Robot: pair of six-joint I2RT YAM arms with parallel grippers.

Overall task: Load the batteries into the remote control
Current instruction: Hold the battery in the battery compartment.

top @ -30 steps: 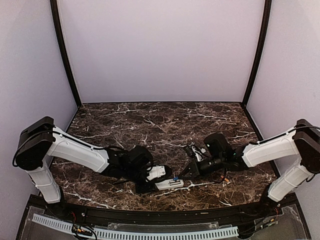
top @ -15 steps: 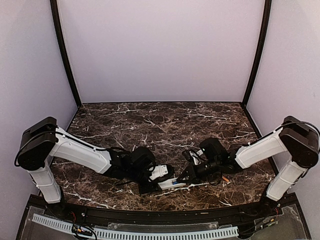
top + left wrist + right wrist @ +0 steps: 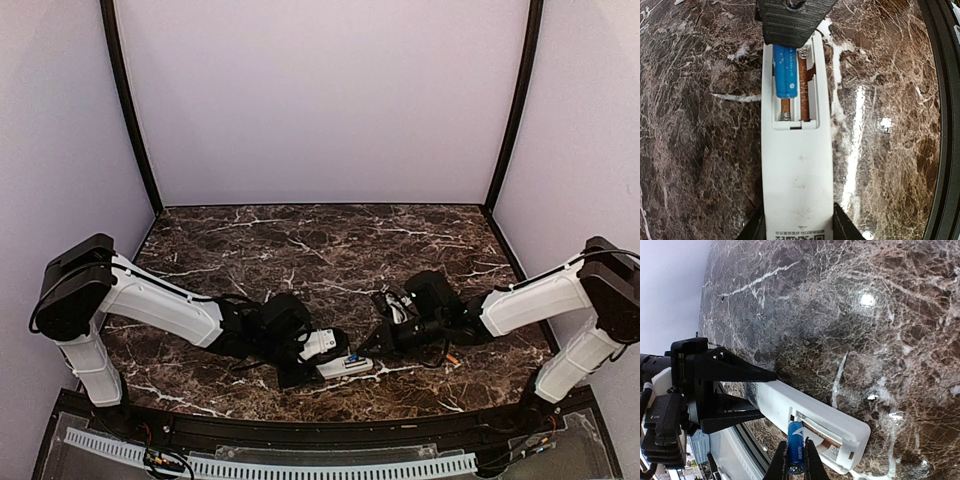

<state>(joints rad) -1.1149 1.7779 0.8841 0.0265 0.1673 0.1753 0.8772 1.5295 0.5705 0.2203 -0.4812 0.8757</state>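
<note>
Marble table [image 3: 300,240], lilac walls. Right arm has moved only slightly over last second. Left gripper [image 3: 303,362] barely shifted, jaws part-open, clamped on sides of remote control [image 3: 797,175], back up, near front edge. Right gripper [image 3: 368,345] still over remote's open end, jaws nearly closed, pinching blue battery [image 3: 786,72]. Battery slanted in left bay, not seated. Right bay empty. Orange battery [image 3: 452,356] on table by right arm. Judgement: first insertion underway, second pending.

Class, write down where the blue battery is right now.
In the left wrist view, the blue battery sits in the left-hand slot of the remote control, its far end pinched by the right end effector.
</note>
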